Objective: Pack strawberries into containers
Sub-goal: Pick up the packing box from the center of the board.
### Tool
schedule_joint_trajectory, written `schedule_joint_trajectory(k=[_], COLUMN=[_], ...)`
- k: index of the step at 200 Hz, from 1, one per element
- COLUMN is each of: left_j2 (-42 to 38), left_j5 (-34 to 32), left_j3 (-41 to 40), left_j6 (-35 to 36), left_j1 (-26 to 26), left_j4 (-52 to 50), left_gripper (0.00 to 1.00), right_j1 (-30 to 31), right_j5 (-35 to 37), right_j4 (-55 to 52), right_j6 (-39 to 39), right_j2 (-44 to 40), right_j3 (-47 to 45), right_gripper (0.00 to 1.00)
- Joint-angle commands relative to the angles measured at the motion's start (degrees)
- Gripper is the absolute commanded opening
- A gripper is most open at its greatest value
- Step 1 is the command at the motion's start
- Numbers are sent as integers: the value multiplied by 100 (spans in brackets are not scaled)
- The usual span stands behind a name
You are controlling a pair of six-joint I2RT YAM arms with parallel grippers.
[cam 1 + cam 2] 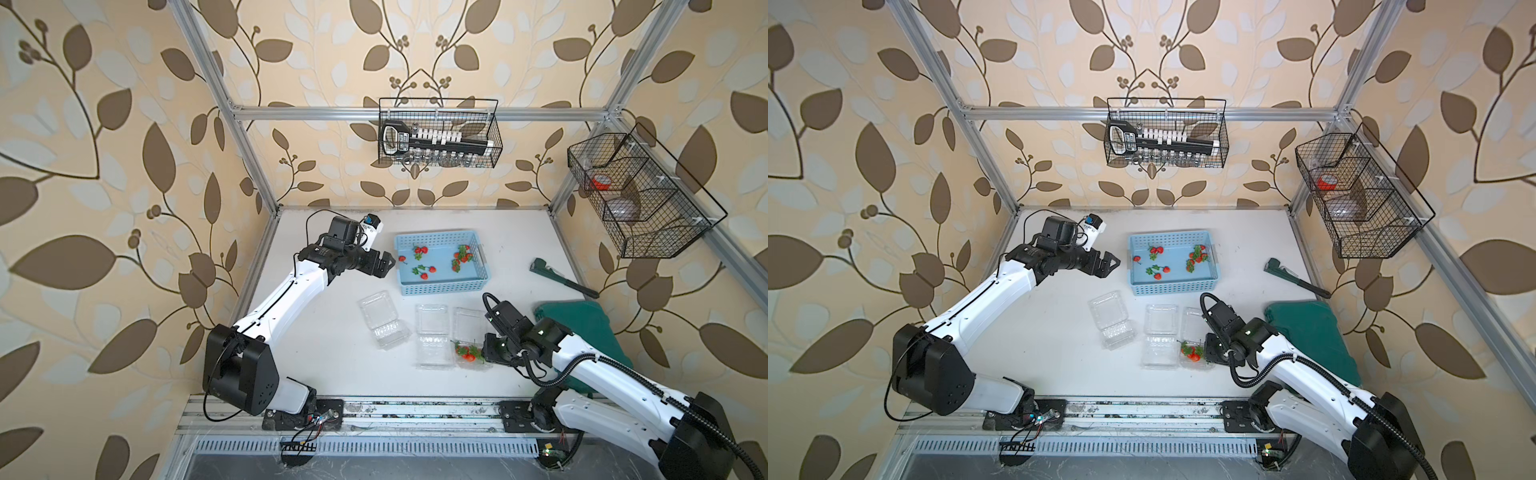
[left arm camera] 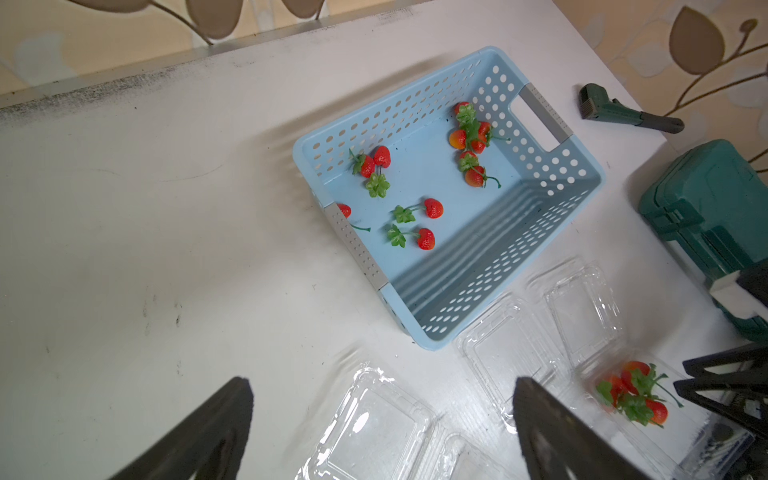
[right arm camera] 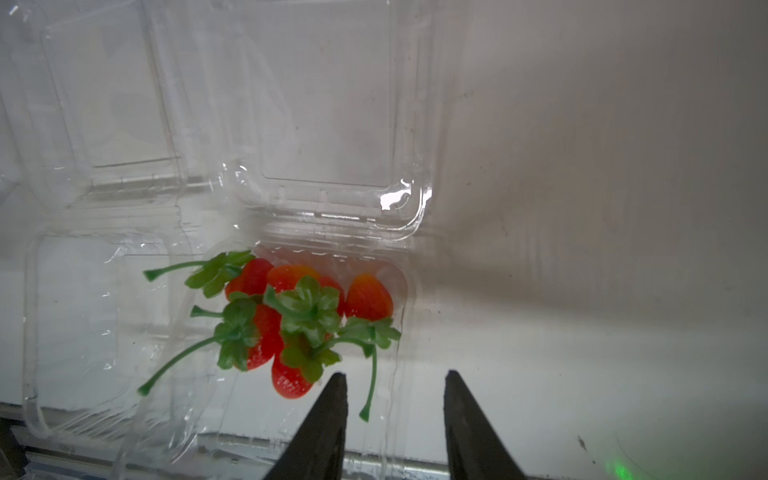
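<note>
Several strawberries [image 1: 462, 257] lie loose in the light blue basket [image 1: 440, 286]. Three clear containers stand open in front of it: left [image 1: 384, 322], middle [image 1: 432, 336] and right [image 1: 467, 320]. The right container [image 3: 332, 124] holds a cluster of strawberries [image 3: 291, 316]. My right gripper [image 3: 395, 376] is partly open and closing at that container's edge; a green stem [image 3: 372, 386] hangs loose between its fingers, not pinched. My left gripper [image 2: 382, 382] is wide open and empty, hovering left of the basket [image 2: 457, 320], above the left container. Both grippers show in a top view, left [image 1: 1111, 264] and right [image 1: 1208, 351].
A dark green wrench [image 1: 565, 282] lies at the table's right, with a green case [image 1: 582, 328] beside my right arm. Black wire baskets hang on the back wall [image 1: 440, 133] and the right wall [image 1: 640, 195]. A metal rail [image 1: 415, 411] runs along the front edge.
</note>
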Motion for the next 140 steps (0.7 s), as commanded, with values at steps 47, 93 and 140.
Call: schedule_joint_trajectory(k=[47,93,140], left_j2=[-4,31,31], left_j5=[164,183,227], left_j3=[89,93,106], left_j6=[-4,-5,-39], left_j1=[-68,-70,-103], left_j4=[53,39,46], left_gripper=[99,99,99], right_j1=[-21,-17,-17], right_j5=[-198,-35,168], right_j4=[324,330,432], right_j6=[244,264,250], right_j2=[60,33,-93], right_j3=[-310,-221,-178], right_gripper=[23,7,3])
